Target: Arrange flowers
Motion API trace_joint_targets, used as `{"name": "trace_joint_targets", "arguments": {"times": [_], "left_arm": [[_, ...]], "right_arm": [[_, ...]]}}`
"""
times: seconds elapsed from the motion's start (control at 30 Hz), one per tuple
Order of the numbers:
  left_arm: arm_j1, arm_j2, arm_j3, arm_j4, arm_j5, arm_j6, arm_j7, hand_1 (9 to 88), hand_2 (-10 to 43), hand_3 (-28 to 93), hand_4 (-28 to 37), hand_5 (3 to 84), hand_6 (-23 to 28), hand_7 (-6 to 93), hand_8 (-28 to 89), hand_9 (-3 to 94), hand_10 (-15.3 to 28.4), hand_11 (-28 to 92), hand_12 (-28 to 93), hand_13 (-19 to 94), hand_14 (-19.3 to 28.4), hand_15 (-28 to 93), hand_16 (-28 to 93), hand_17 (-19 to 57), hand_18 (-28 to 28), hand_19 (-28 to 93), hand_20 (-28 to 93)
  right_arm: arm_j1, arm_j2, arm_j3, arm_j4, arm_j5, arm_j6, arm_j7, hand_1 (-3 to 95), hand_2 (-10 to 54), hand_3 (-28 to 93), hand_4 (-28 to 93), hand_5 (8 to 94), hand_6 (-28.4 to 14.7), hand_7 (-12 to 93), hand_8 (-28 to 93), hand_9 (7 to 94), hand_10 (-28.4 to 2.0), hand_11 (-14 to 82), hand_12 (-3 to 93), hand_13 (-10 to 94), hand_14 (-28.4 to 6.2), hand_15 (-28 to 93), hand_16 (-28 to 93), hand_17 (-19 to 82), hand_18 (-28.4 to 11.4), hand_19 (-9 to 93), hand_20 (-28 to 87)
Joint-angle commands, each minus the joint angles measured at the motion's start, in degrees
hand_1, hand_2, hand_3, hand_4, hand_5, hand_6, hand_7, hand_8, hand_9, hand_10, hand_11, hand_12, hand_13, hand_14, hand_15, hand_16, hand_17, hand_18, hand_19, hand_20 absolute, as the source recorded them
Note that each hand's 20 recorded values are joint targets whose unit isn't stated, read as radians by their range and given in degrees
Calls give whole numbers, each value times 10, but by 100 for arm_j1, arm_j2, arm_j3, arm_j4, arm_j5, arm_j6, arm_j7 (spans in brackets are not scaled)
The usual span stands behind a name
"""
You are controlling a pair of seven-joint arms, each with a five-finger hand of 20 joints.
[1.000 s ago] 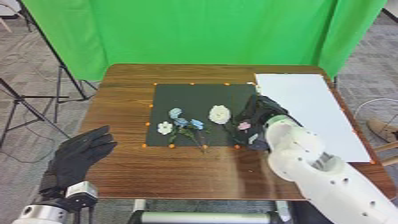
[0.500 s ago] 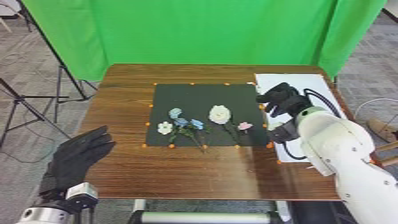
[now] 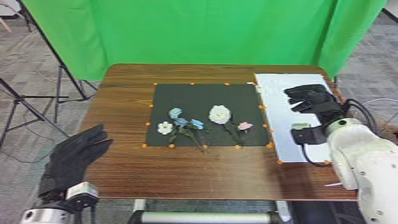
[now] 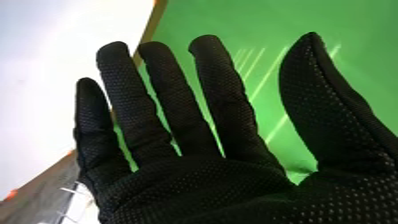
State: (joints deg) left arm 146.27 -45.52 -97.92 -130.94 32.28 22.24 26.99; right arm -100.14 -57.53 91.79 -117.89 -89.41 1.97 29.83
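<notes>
Flowers (image 3: 196, 124) lie in a loose spread on a dark mat (image 3: 240, 95) atop a brown wooden table (image 3: 191, 172), as a robot's two black-gloved hands flank the display. Toward the mat's left side are a small white bloom (image 3: 165, 128), a pale blue one (image 3: 175, 112) farther back, and darker blue heads (image 3: 181, 122) just beside them, their green stems crossing near the front edge. Right of that cluster is a large white bloom (image 3: 219, 114), its stem running forward, with a pink bloom (image 3: 245, 126) near the stem on its right. The right hand (image 3: 313, 100) is over a white board (image 3: 282, 90) beside the mat, well apart from the blooms; it does not touch the board. From the right wrist, the right hand (image 4: 191, 182) is seen wide open, its fingers straight and spread, thumb held out to the side, with nothing in its grasp. At the table's left edge, the left hand (image 3: 73, 156) is open and empty, its fingers extended and close together. Orange markers dot the mat's edges, a green curtain (image 3: 204, 30) hangs behind the table, and a black tripod (image 3: 19, 99) stands at left.
</notes>
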Motion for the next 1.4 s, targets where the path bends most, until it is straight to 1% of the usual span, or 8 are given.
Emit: {"name": "trace_joint_targets", "arguments": {"times": [0.03,0.2,0.6,0.67,0.93,1.13,1.33,1.4], "left_arm": [[-51,17,171,51,-94,111,175,277,52,821,-131,462,133,125,-85,363,210,320,78,267,276,555,-119,-93,216,579,106],[-111,26,257,78,-114,139,226,278,52,821,-132,459,130,125,-86,363,209,321,78,267,275,554,-118,-93,215,577,106],[-214,-143,251,97,47,8,-27,279,51,821,-134,457,128,126,-87,364,209,320,77,267,272,548,-116,-92,214,575,108],[-228,-125,293,116,35,47,88,278,51,821,-134,457,128,126,-87,363,209,319,77,266,270,544,-117,-93,214,573,107],[-287,-91,346,129,1,84,149,279,50,822,-135,457,129,126,-86,362,209,321,79,263,265,534,-112,-93,213,570,106],[-272,-141,339,117,5,102,134,279,50,822,-135,457,130,127,-86,363,210,330,82,263,269,546,-110,-93,212,570,108],[-284,-227,300,119,117,-6,-36,279,50,821,-136,458,131,129,-86,364,212,331,80,264,270,548,-112,-93,211,569,109],[-282,-237,317,116,80,43,4,279,50,821,-135,458,131,129,-86,364,212,330,80,264,271,549,-113,-93,211,569,110]], "right_arm": [[-587,-214,473,-44,442,-242,-431,235,42,861,-273,532,-45,158,-124,517,-176,158,149,360,-213,458,114,43,-239,614,179],[-736,-347,577,-81,623,-191,-584,236,45,864,-274,523,-44,153,-122,507,-174,153,148,350,-214,445,115,40,-236,610,178],[-854,-316,611,-70,665,-60,-799,234,45,875,-274,508,-35,154,-123,493,-162,145,146,335,-213,409,117,34,-229,590,174],[-780,-287,582,-39,586,-41,-882,234,45,876,-276,504,-34,154,-124,489,-160,139,144,331,-215,393,115,32,-226,578,168],[-774,-217,568,14,717,52,-885,233,45,880,-278,497,-29,158,-126,476,-152,126,142,322,-212,346,125,25,-221,560,154],[-741,-233,502,15,702,-12,-836,233,45,882,-279,496,-29,160,-127,477,-151,129,144,324,-213,349,134,24,-223,564,156],[-779,-235,455,-14,711,13,-788,234,48,881,-279,498,-28,161,-127,479,-154,131,145,325,-213,356,137,24,-223,566,156],[-755,-231,454,-18,701,-25,-742,233,48,881,-278,498,-28,162,-127,480,-155,131,145,326,-213,357,136,24,-223,567,156]]}}
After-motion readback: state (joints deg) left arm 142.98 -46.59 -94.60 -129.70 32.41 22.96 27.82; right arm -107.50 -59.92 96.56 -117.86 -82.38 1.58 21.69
